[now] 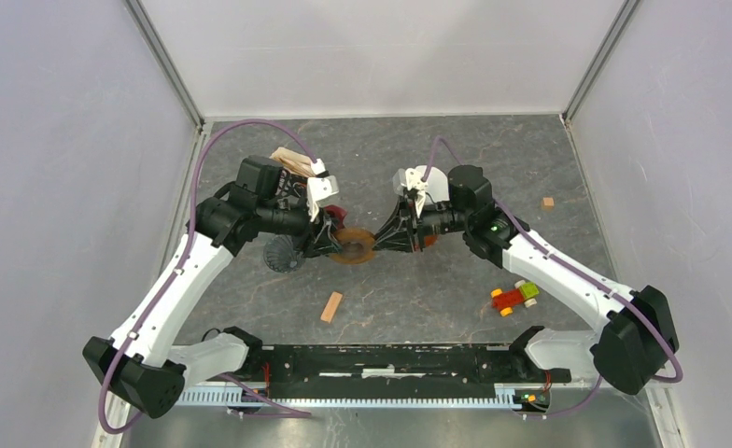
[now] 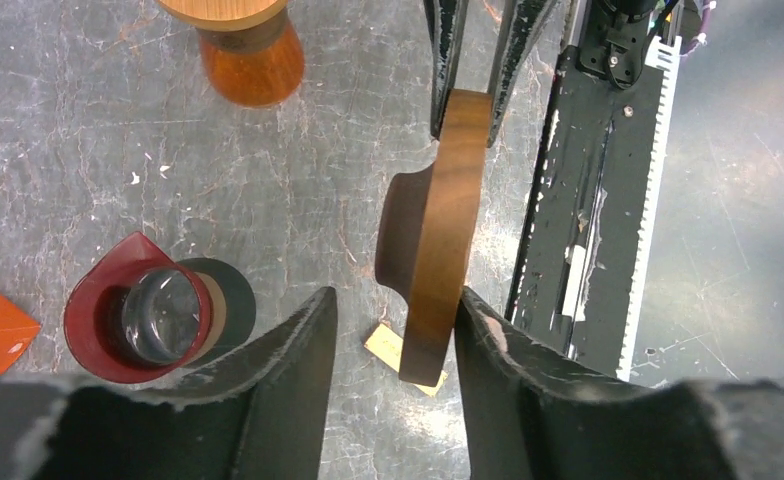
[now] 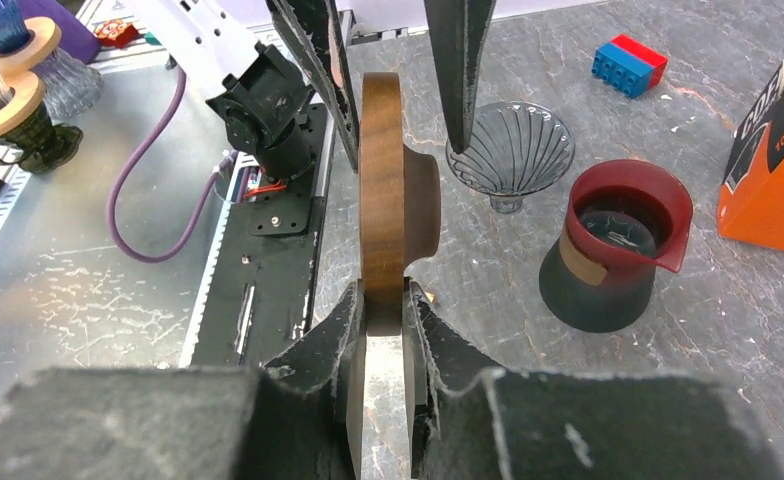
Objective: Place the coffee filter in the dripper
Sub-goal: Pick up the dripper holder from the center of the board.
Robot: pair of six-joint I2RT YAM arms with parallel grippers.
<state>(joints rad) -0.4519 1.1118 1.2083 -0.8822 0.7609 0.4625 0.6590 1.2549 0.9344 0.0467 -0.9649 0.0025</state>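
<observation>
Two robot arms meet over the middle of a grey table (image 1: 418, 149), sharing a wooden ring (image 3: 381, 200) that hangs in the air on edge, its flat faces turned sideways and its width running along the line between the two wrists. The right gripper (image 3: 380, 310) is clamped on the near rim of the ring, one finger pressed to each face. The left gripper (image 2: 393, 300) straddles the opposite rim with its jaws parted: one finger lies against the ring, while the other stands clear of it, so it is not gripping. The glass dripper (image 3: 510, 150), a ribbed cone, sits upright on the table to the left arm's side of the ring, just beside a red-rimmed server (image 3: 618, 245). No loose coffee filter can be seen; an orange box (image 3: 773, 170) beyond the server, also on the left arm's side, probably holds them. Both dripper and box lie nearer the left arm, which looks to be the one better placed to reach either.
</observation>
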